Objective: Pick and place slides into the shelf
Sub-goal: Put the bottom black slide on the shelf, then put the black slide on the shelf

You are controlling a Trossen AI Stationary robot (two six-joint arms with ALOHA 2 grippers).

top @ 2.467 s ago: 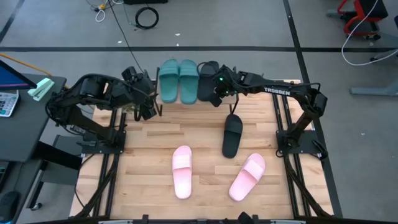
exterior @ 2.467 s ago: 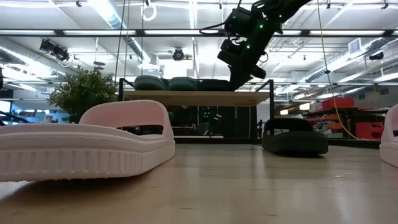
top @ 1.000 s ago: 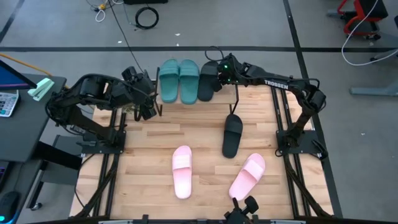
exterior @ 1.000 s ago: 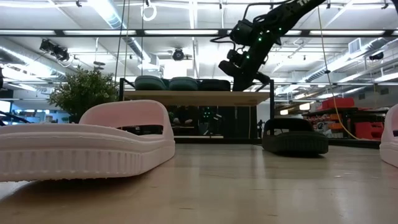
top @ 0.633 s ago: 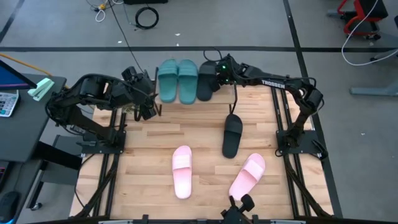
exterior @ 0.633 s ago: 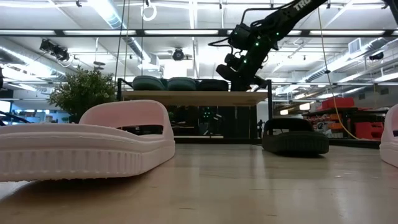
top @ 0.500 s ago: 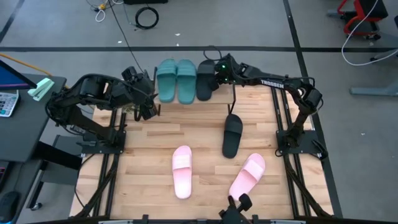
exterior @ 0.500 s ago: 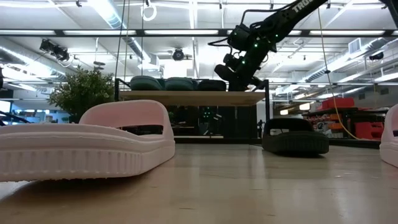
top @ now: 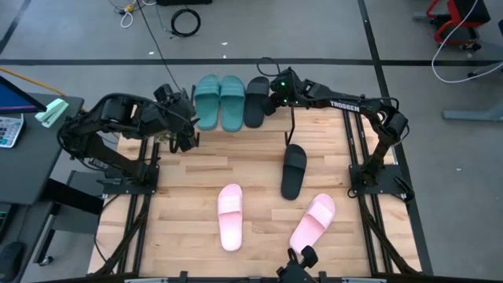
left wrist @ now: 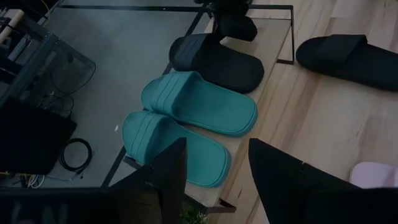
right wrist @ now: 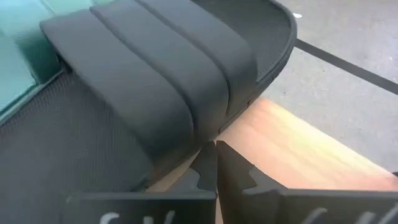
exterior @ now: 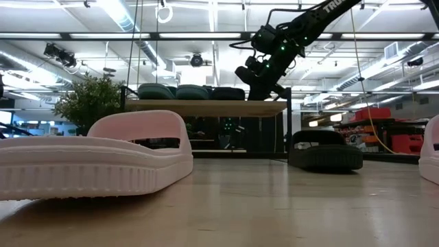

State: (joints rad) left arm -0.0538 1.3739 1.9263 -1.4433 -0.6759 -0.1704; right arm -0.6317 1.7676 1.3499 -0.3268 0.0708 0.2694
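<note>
Pink rubber comes first: two pink slides (top: 229,218) (top: 312,223) lie on the bench (top: 196,173), well short of the shelf (top: 291,118). Nearer the shelf, one black slide (top: 293,170) waits on the wood. On the shelf sit two teal slides (top: 207,102) (top: 231,102) and a second black slide (top: 255,101); six in all, three shelved. The right end effector (top: 275,100), pinched shut and holding nothing, sits against that shelved black slide's side. Nudging it should go gently, square to its edge, so the row tightens without pushing the shelf. The left end effector (top: 186,134) hovers part open, empty, beside the shelf's teal end.
</note>
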